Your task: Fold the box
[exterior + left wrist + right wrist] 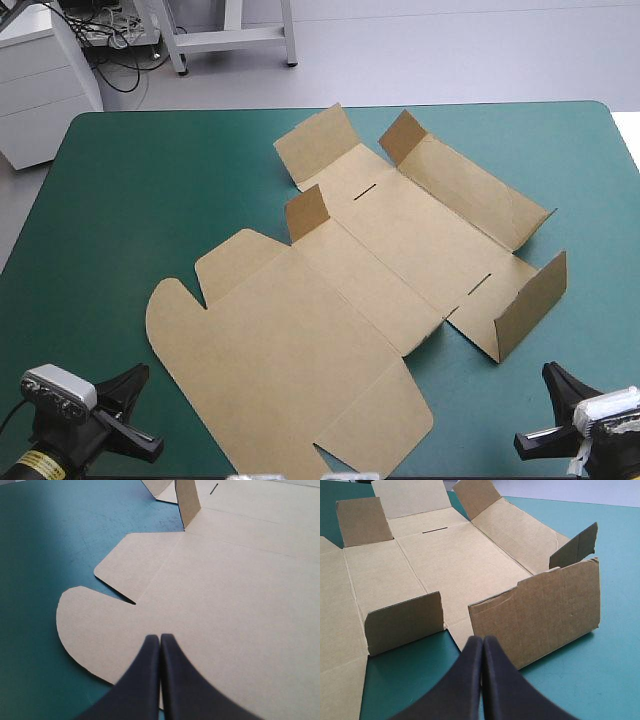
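1. Covering the middle of the teal-green table (130, 200), the brown box (390, 250) lies mostly flat, its big lid panel (280, 370) toward the robot.
2. Only the side flaps (530, 305) and small tabs (308, 212) stand partly up; I judge almost all folding is left.
3. The left gripper (159, 638) and the right gripper (483, 639) are at the box's near side, fingers together, holding nothing.

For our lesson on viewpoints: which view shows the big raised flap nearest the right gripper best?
The right wrist view: the raised flap stands close ahead of the right gripper, its brown face large and plain. The high view shows the flap smaller, from above. The left wrist view does not show it.
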Tool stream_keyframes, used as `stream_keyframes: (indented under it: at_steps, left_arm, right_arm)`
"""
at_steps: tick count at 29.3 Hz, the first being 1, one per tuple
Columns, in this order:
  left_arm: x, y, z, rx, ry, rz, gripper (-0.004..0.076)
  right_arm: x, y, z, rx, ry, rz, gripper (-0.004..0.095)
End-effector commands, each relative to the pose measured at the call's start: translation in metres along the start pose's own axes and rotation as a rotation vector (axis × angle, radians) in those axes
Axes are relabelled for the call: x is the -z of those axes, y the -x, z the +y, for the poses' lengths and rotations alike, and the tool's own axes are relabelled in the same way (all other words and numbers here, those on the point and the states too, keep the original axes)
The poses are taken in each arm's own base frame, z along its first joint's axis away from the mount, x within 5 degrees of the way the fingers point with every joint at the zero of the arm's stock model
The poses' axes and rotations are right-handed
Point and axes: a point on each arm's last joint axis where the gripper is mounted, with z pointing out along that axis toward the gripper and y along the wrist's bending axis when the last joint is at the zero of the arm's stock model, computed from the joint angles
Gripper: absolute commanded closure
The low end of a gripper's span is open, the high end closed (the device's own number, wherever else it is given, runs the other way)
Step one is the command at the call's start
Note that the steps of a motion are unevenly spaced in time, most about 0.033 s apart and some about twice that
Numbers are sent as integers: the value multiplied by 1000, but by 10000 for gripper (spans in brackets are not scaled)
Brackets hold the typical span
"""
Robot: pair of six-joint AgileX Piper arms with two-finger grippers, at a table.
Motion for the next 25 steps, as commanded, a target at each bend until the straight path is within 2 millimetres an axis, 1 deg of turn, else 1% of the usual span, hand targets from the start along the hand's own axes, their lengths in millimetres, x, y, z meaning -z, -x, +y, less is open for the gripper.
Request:
stream_keyframes:
  at_steps: [1,15,17,20,23,25]
  left_arm:
    - [3,13,0,8,-1,-78,756]
    - [3,13,0,8,-1,-78,756]
    - [3,13,0,8,-1,-78,756]
    - [3,13,0,8,-1,-78,756]
    - [3,13,0,8,-1,-78,756]
    - [3,13,0,8,-1,-78,756]
  right_arm:
    - [9,14,0,6,-4,-113,931]
    - [9,14,0,4,-3,-112,929]
    - [9,14,0,9,-3,-112,911]
    - [9,14,0,9,-3,-112,829]
    - [9,14,0,9,-3,-112,688]
    - [9,14,0,9,-3,-112,561]
